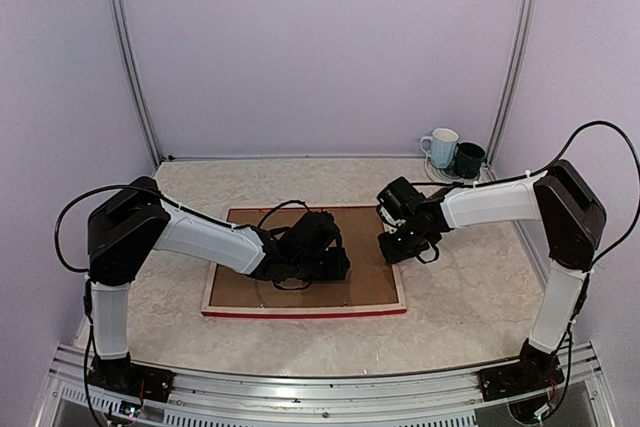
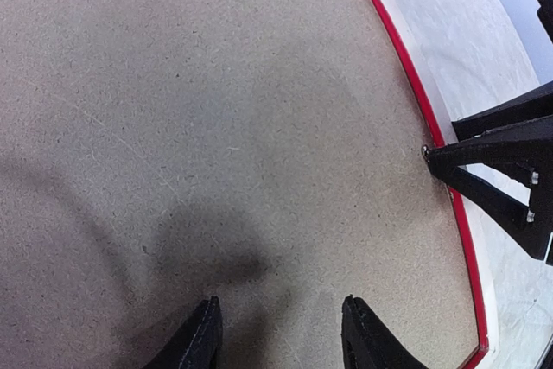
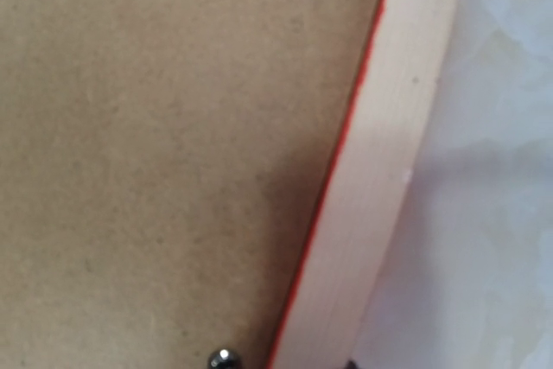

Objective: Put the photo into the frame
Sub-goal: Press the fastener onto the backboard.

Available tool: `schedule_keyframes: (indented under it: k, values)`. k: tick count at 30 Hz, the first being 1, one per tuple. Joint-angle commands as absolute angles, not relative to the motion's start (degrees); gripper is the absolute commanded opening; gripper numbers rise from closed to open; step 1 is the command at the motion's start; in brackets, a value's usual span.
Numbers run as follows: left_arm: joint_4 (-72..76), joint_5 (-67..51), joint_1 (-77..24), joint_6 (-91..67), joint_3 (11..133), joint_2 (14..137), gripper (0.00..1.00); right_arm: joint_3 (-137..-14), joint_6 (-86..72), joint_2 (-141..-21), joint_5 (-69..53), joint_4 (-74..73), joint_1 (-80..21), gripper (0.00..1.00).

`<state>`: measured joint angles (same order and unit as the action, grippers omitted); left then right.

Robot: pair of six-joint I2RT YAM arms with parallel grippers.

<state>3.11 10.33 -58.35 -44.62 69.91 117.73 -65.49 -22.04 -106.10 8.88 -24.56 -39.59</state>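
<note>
The frame (image 1: 300,313) is laid face down on the table (image 1: 470,297), with its pale back upward and only a thin red line shown along its edges. Its recess is filled by a brown board (image 1: 372,282). The photo is not seen in any view. It is judged to lie under the board, but this cannot be confirmed.

The left gripper (image 1: 322,259) is held low over the middle of the board with its jaws apart. The right gripper (image 1: 398,243) is set at the frame's right rail.

The step in hand is judged to be the seating of the board. Pressure is best applied straight down, not sideways, so that nothing beneath is creased. The rail should be steadied so that the frame is not pushed across the table, and the edges should be pressed in turn until the board is level.

Contact between the left fingertips and the board cannot be made out. The black fingers of the right jaws are seen, one on either side of the rail, so a clamp is likely. Part of the board is covered by the left arm. Whether the board sits flush cannot be judged.
</note>
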Motion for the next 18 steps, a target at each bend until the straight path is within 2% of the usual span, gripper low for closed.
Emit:
schedule_keyframes:
  k: [1,10,18]
  values:
    - [-4.0,7.6,-58.9,-45.1,67.3,122.0,0.47,-64.1,-20.5,-108.7,11.2,-28.4,-39.2,0.14]
    - [-4.5,8.3,-58.8,-44.8,67.3,121.5,0.47,-65.3,-19.5,-108.7,11.4,-30.2,-39.5,0.06]
    - [-5.8,9.5,-58.8,-44.3,68.0,121.2,0.47,-67.4,-20.1,-110.0,15.6,-33.2,-40.8,0.09]
